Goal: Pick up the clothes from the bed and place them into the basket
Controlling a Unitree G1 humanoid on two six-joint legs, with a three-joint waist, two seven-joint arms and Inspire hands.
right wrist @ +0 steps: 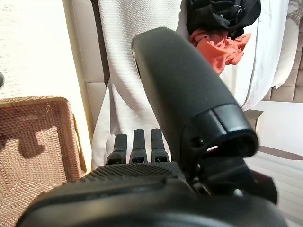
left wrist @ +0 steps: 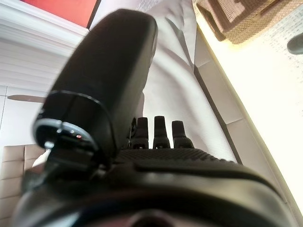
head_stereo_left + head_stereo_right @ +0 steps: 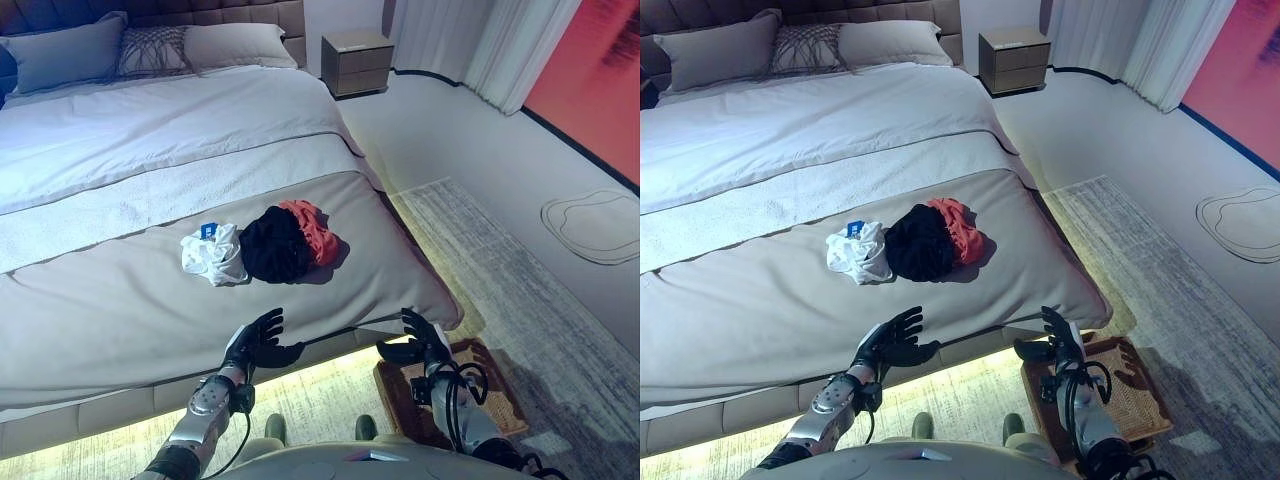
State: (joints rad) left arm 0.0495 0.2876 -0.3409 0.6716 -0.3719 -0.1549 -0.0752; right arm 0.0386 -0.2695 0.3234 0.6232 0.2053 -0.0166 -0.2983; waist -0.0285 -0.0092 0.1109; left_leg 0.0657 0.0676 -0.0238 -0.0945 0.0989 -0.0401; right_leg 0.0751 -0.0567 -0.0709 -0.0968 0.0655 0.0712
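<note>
A pile of clothes lies on the grey bed cover (image 3: 120, 310) near the foot of the bed: a white garment (image 3: 212, 253), a black garment (image 3: 272, 245) and a red garment (image 3: 315, 230). The red and black garments also show in the right wrist view (image 1: 215, 45). A brown wicker basket (image 3: 1130, 400) stands on the floor at the bed's corner, and shows in the right wrist view (image 1: 33, 142). My left hand (image 3: 255, 342) is open at the bed's front edge, short of the clothes. My right hand (image 3: 420, 340) is open above the basket, beside the bed corner.
Pillows (image 3: 150, 48) lie at the headboard. A nightstand (image 3: 357, 62) stands at the far right of the bed. A grey rug (image 3: 530, 290) covers the floor on the right, with white curtains (image 3: 490, 40) and a red wall (image 3: 600, 70) beyond.
</note>
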